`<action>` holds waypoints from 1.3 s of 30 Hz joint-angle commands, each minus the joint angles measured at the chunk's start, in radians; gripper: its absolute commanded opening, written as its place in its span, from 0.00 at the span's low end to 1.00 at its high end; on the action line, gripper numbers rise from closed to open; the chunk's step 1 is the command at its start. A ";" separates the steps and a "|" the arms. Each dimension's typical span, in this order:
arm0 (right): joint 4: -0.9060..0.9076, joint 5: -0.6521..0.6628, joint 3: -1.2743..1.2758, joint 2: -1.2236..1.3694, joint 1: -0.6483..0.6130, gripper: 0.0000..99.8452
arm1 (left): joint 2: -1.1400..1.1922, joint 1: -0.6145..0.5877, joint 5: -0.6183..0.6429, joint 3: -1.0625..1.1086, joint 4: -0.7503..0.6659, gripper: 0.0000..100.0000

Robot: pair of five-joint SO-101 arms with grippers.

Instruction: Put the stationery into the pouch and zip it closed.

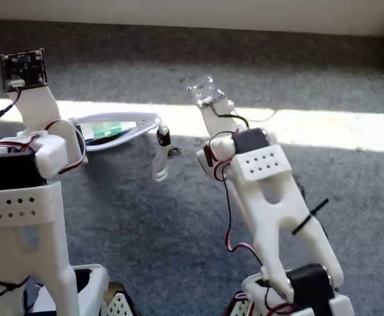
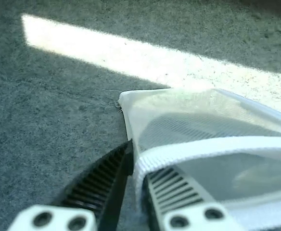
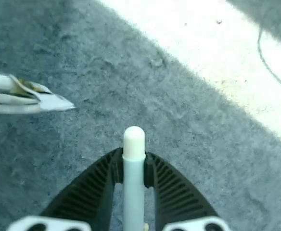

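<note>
A clear mesh pouch point(image 1: 113, 130) with white edging is held up off the grey carpet, with something green and white inside it. My left gripper point(image 2: 136, 166) is shut on the pouch's white edge band point(image 2: 203, 147), and the mesh wall point(image 2: 188, 125) spreads out beyond the jaws. My right gripper point(image 3: 133, 161) is shut on a white pen point(image 3: 134, 144), whose rounded end sticks out a little past the black fingertips. A corner of the pouch point(image 3: 32, 94) hangs off to one side of the pen, apart from it. In the high view a white cord loop with a black piece hangs at the pouch's right end.
A bright strip of sunlight point(image 1: 323, 128) crosses the carpet behind both arms. The left arm point(image 1: 27, 197) stands at the near left and the right arm point(image 1: 271, 191) at the near right. A thin dark cable point(image 3: 270, 57) lies in the sunlit strip.
</note>
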 commanded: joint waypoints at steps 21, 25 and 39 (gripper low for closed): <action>-0.174 -0.307 0.039 -0.722 -0.186 0.01 | -0.016 0.127 0.012 -0.068 -0.008 0.01; -0.344 -0.384 0.039 -0.751 -0.242 0.01 | -0.016 0.127 0.012 -0.045 -0.014 0.01; -0.954 -0.457 0.145 -0.751 -0.351 0.01 | -0.016 0.127 0.011 -0.044 -0.014 0.01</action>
